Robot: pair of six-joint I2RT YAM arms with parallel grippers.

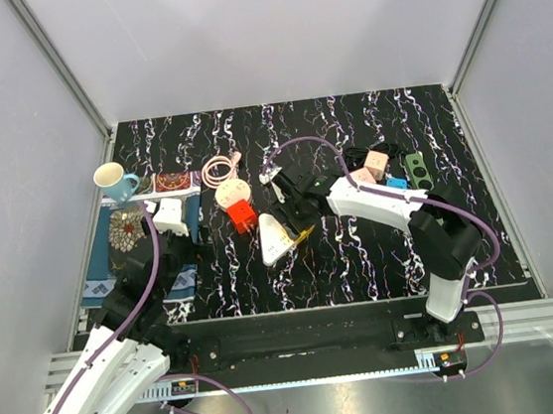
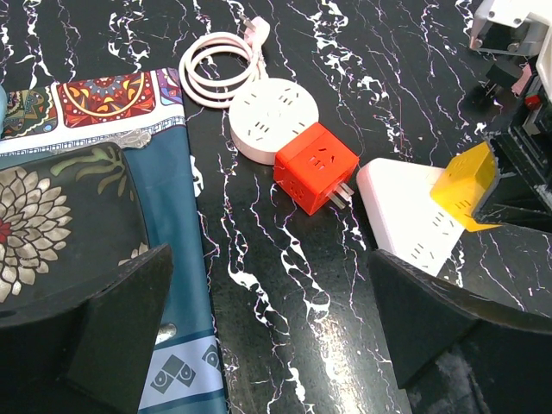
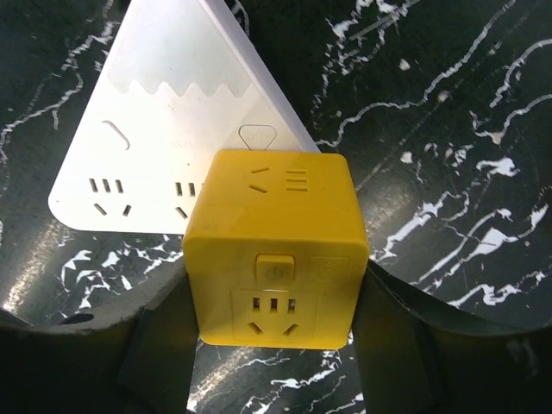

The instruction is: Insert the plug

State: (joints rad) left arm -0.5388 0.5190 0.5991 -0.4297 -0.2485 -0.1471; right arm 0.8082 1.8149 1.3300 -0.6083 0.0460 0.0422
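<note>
Though both smooth plastic, yellow cube boxy, white strip triangular.

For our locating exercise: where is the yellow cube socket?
Top view, mid-table: the yellow cube socket is in the right gripper, at the white triangular strip's right edge.

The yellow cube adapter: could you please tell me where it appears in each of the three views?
Top external: the yellow cube adapter is near the centre, only a sliver showing.
Left wrist: the yellow cube adapter is at the right edge, mid-height.
Right wrist: the yellow cube adapter fills the lower middle.
Shared landmark: the white triangular power strip, right beside it in all three.
</note>
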